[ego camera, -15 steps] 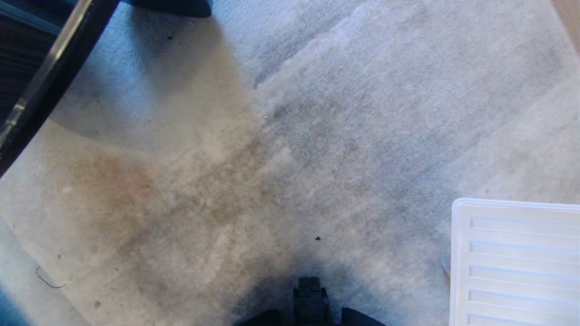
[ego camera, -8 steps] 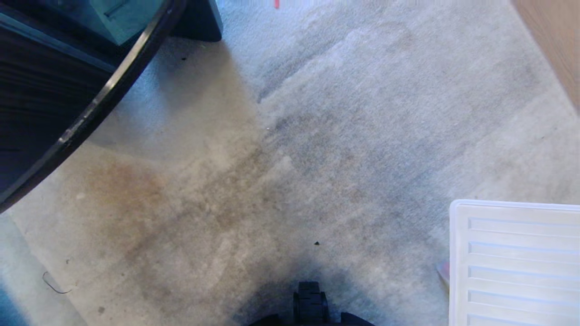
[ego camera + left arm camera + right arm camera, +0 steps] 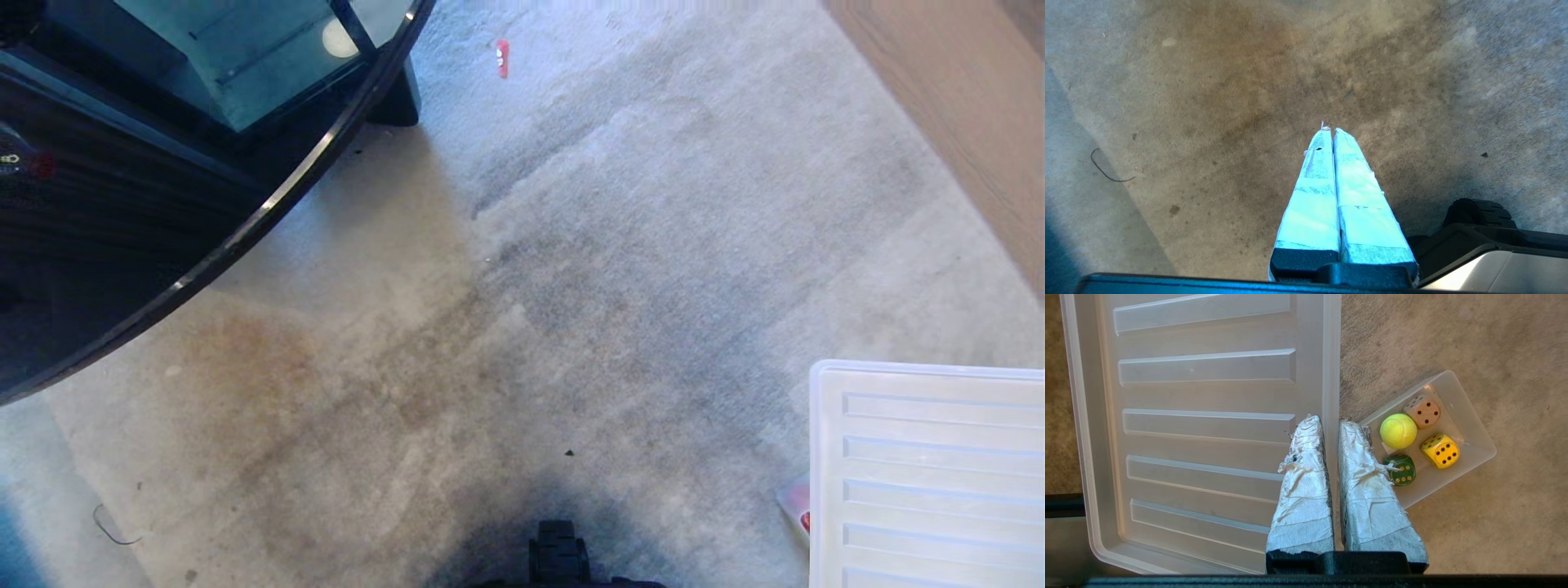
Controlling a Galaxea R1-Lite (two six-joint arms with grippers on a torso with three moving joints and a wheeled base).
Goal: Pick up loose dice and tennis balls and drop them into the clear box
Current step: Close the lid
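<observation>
Right wrist view shows the box just beside the lid, holding a ball and three dice. Both pincers, left and right, are closed, the left empty, the right on the lid's rim. Dice look hard, slippery; take flat faces. Ball seems fuzzy, light.

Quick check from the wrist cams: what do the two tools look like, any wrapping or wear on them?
Left tool: two long tapering fingers wrapped in smooth pale tape on a black base. Right tool: same shape, but its pale wrapping is crinkled and frayed, with loose shreds near the tips.
</observation>
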